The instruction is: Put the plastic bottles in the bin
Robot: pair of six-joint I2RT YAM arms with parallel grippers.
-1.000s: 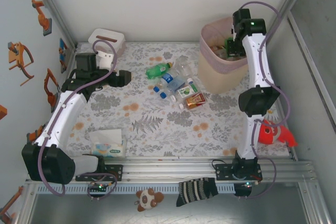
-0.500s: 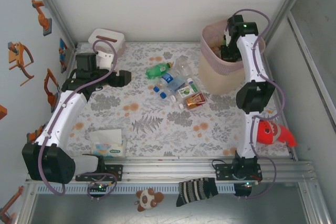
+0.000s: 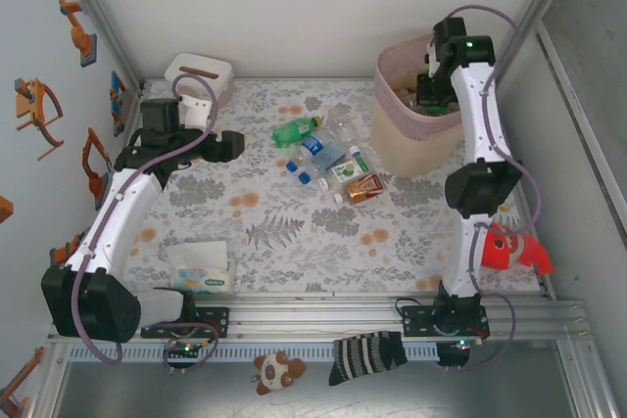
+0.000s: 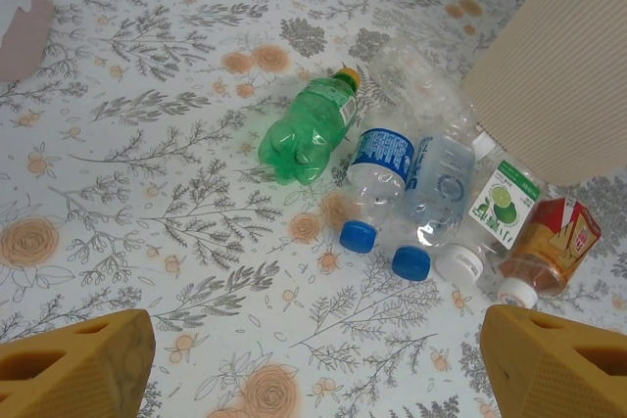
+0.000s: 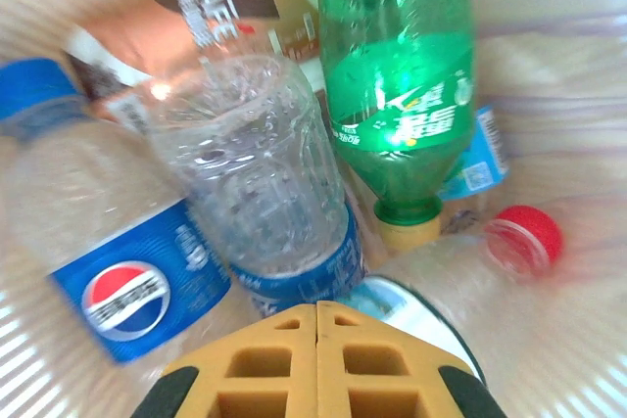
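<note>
The right arm, which leaned further over the bin [image 3: 411, 134] half a second ago, has drawn back a little. The left arm and everything on the bench [image 3: 265, 222] lie as they did.

Six bottles [image 4: 431, 183] lie on their sides in a loose cluster on the floral bench, just left of the bin's ribbed beige wall. They are:
- a green bottle [image 4: 312, 129] with a yellow cap
- a crumpled clear bottle [image 4: 416, 80]
- two clear ones with blue caps
- a lime-label bottle [image 4: 495, 212] with a white cap
- an amber bottle [image 4: 554, 247] with a red label, nearest the bin

The left pincer [image 4: 313, 369] stands wide open and holds nothing. The cluster lies ahead of it and well apart, off to the right of the middle between its yellow fingers.

The right pincer [image 5: 315, 312] is closed pad to pad with nothing between. It sits at the bin's mouth, pointing down at the heap inside.

The pink-lined bin holds more bottles:
- a second green bottle [image 5: 402, 95], neck down with a yellow cap
- a dimpled clear bottle [image 5: 255, 173] with a blue band
- a Pepsi bottle [image 5: 108, 242]
- a brown-label bottle [image 5: 186, 17]
- a red cap [image 5: 526, 237] at the right, though I cannot tell which bottle carries it
</note>
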